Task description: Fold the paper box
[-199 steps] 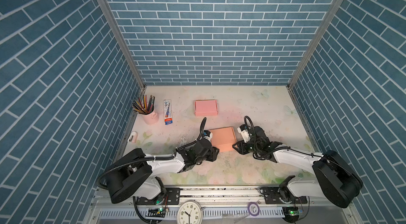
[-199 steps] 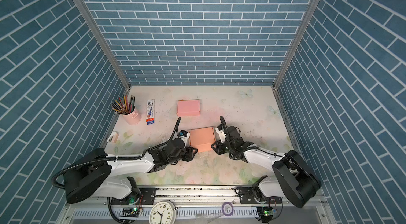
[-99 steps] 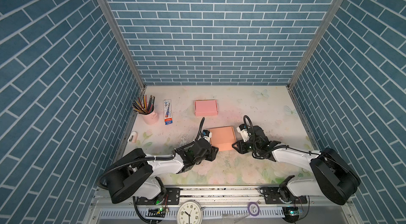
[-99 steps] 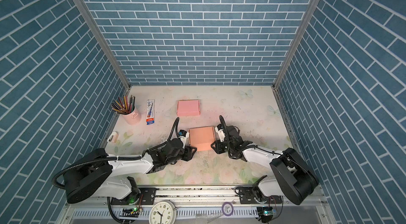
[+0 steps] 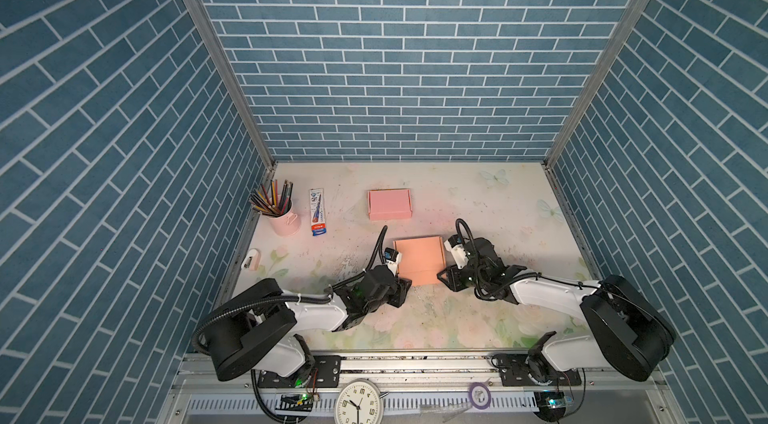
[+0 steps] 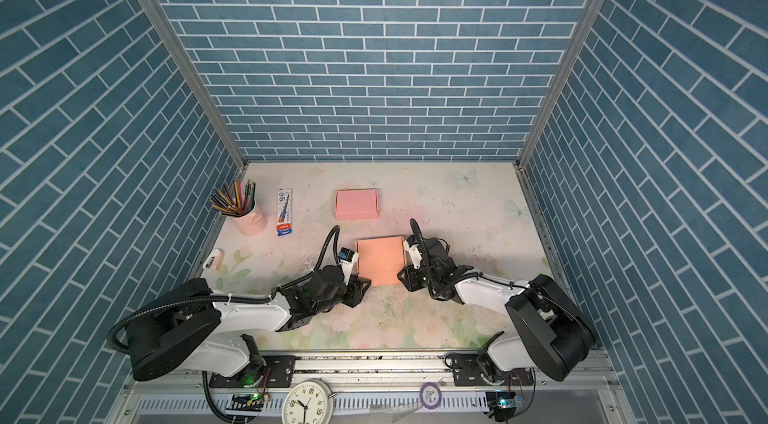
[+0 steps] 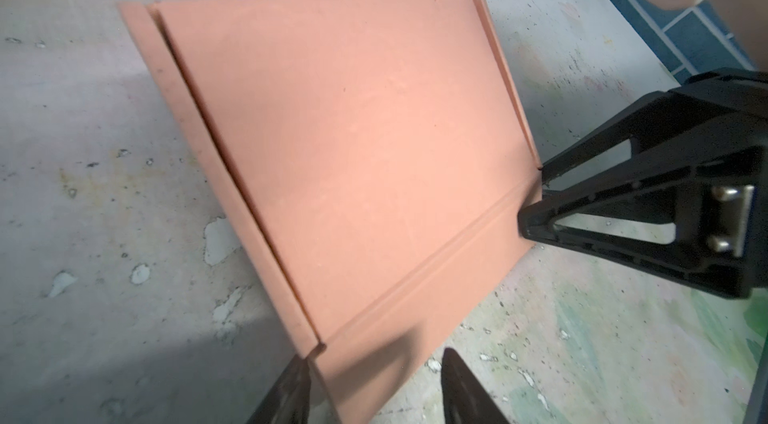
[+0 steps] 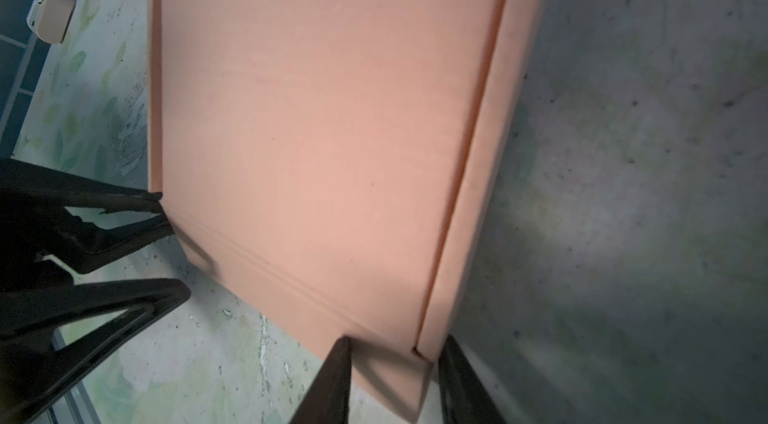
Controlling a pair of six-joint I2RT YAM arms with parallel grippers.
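An orange paper box (image 5: 419,259) (image 6: 380,259) lies flat in the middle of the table, lid down, with its front flap toward the arms. My left gripper (image 5: 404,284) (image 7: 374,386) sits at the near left corner. Its jaws are open: one finger touches the corner, the other stands off the flap (image 7: 415,318). My right gripper (image 5: 443,276) (image 8: 397,380) is at the near right corner, shut on the flap's end (image 8: 390,363). Each wrist view also shows the opposite gripper: the right gripper (image 7: 532,199) and the left gripper (image 8: 176,255).
A second, pink box (image 5: 389,204) lies farther back. At the back left stand a pink cup of pencils (image 5: 284,216) and a flat pen pack (image 5: 318,212). A small white object (image 5: 250,264) lies by the left wall. Brick walls close three sides.
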